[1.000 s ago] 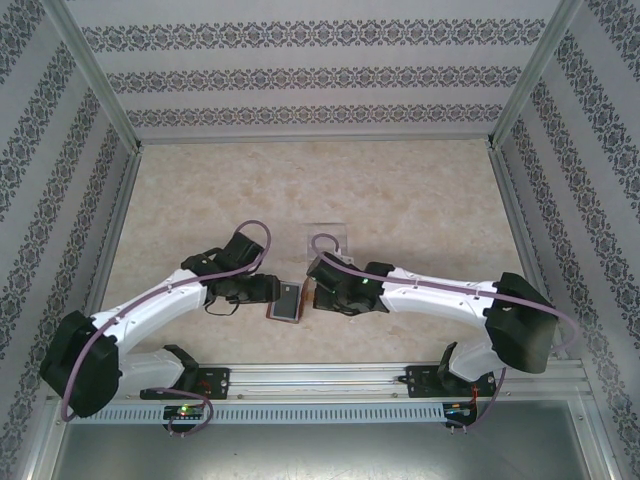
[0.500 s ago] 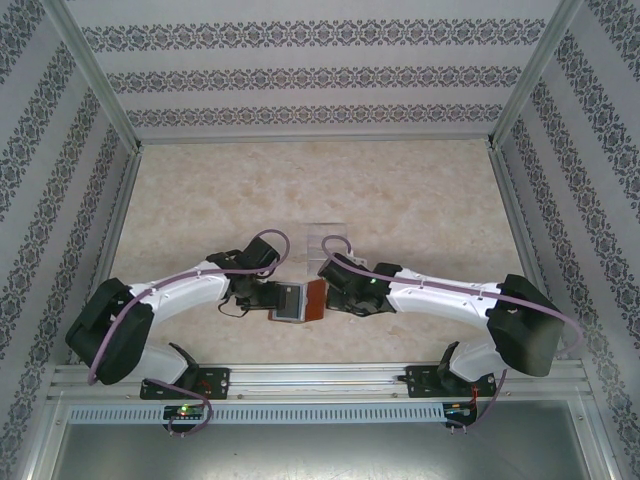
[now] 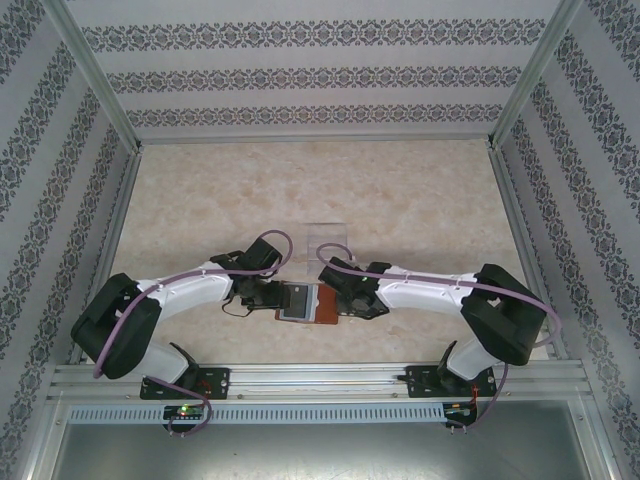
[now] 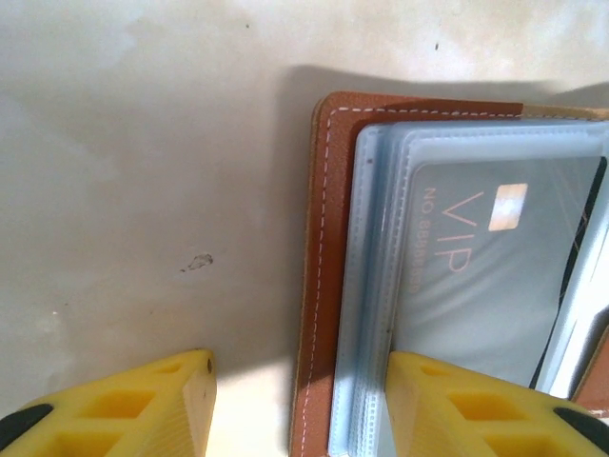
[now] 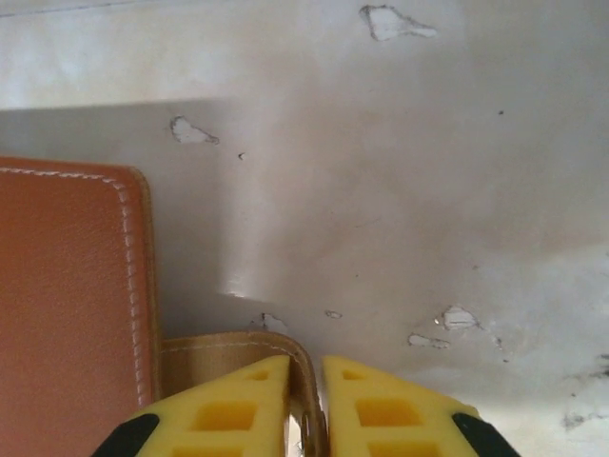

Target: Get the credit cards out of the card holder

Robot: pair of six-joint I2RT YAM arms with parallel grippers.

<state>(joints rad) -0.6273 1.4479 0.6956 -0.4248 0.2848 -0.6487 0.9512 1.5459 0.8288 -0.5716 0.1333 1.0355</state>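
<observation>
Beige marbled tabletop [image 3: 420, 200]; card holder [image 3: 326, 305] open between the jaws.
Its edge is straddled by the parted, empty left gripper [image 4: 300, 381], VIP card [image 4: 495, 257] sleeved beside the inner finger, likely for extraction. Within the near-closed right gripper [image 5: 306, 381] lies the strap tab [image 5: 228, 345]; pinch cannot be told.

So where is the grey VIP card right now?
Left wrist view: the VIP card sits inside the clear sleeves of the open card holder; from above, that holder lies between the left pincer and right pincer.
</observation>
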